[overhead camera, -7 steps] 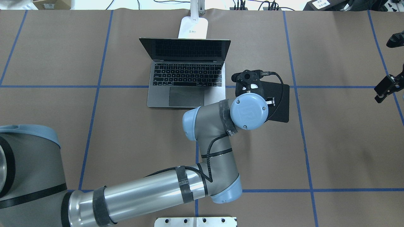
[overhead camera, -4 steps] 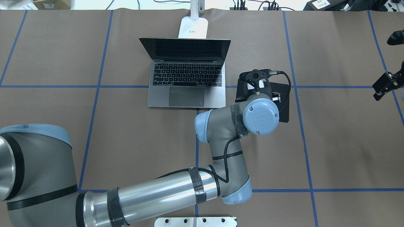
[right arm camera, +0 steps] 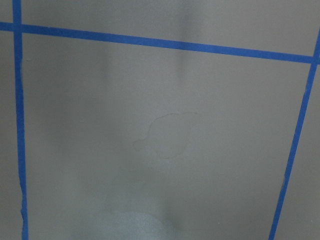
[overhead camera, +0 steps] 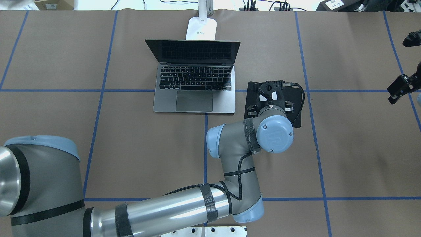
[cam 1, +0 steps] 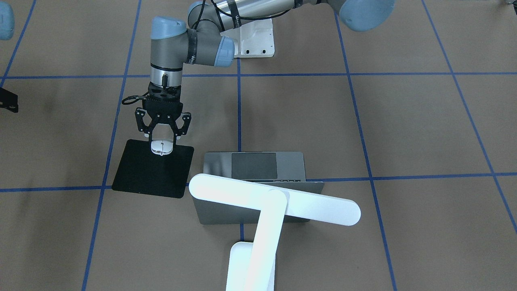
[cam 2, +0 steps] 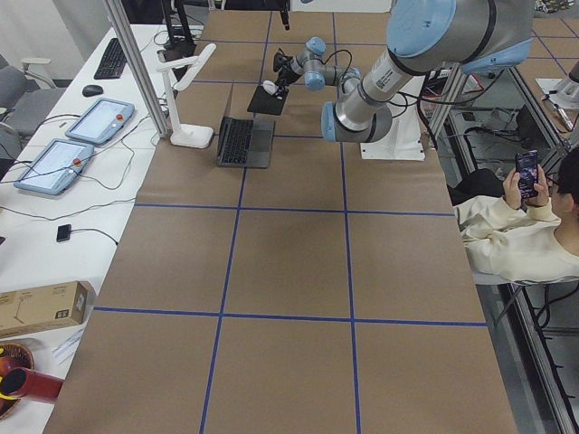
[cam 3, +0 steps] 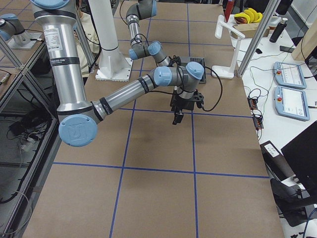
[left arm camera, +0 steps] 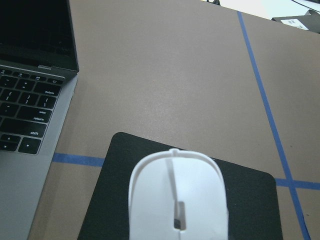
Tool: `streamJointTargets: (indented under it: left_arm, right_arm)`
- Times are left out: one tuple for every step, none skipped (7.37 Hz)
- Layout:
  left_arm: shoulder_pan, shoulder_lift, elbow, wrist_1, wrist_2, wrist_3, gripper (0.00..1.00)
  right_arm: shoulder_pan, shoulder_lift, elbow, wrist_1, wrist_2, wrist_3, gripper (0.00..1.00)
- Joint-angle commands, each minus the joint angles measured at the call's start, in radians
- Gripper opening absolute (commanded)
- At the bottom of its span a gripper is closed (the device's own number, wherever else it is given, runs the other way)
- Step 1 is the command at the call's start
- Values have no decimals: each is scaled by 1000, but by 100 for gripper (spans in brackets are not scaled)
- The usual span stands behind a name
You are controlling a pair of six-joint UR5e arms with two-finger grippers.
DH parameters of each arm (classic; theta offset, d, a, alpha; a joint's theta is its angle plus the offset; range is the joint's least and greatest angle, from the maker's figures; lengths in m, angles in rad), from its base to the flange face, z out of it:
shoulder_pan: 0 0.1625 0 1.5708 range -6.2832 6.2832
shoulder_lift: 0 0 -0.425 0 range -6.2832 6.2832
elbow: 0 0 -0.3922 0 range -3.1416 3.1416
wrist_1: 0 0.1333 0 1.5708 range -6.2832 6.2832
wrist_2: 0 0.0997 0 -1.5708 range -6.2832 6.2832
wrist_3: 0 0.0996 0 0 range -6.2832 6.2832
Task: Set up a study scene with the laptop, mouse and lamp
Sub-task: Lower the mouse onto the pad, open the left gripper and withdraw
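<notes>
The laptop point(overhead camera: 194, 98) stands open mid-table, its screen facing the robot; it also shows in the front view point(cam 1: 291, 161). The white lamp point(cam 1: 274, 200) stands behind it, with its base point(overhead camera: 201, 29) at the far edge. My left gripper point(cam 1: 161, 137) points down, shut on the white mouse point(cam 1: 161, 147), and holds it at the robot-side edge of the black mat point(cam 1: 149, 173). In the left wrist view the mouse point(left arm camera: 177, 195) lies over the mat point(left arm camera: 120, 200) beside the laptop point(left arm camera: 25, 115). My right gripper point(overhead camera: 398, 90) hangs at the table's right edge; its jaws are open.
The white bolted pedestal point(cam 1: 256, 40) sits at the robot's side of the table. Blue tape lines cross the brown table cover. A seated person point(cam 2: 516, 235) is beside the table. The right wrist view shows only bare table paper.
My left arm has moved a little right and toward the robot, keeping the mouse over the mat. The right gripper has shifted slightly.
</notes>
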Motion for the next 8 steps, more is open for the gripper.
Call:
streamJointTargets:
  left_arm:
    - [0, -8, -12, -2, 2, 23, 88]
    - [-1, -12, -13, -2, 2, 24, 95]
    - [-4, -13, -27, -2, 1, 44, 96]
    - [-18, -13, -64, -2, -11, 73, 98]
    - [-58, 1, -135, 16, -48, 114, 99]
    - [-120, 71, -270, 140, -208, 119, 99]
    - [-212, 208, -494, 287, -385, 121, 99]
    - [-280, 361, -674, 361, -492, 135, 99]
  right_arm:
    - [0, 27, -2, 1, -10, 0, 100]
    - [0, 28, -4, 1, -9, 2, 100]
    - [0, 34, -1, 1, -7, 3, 100]
    - [1, 40, -1, 1, -7, 5, 100]
    - [1, 40, -1, 1, -7, 13, 100]
    - [1, 39, -9, 1, -9, 35, 100]
    - [1, 40, -13, 1, -9, 42, 100]
    - [1, 39, -13, 2, -9, 49, 100]
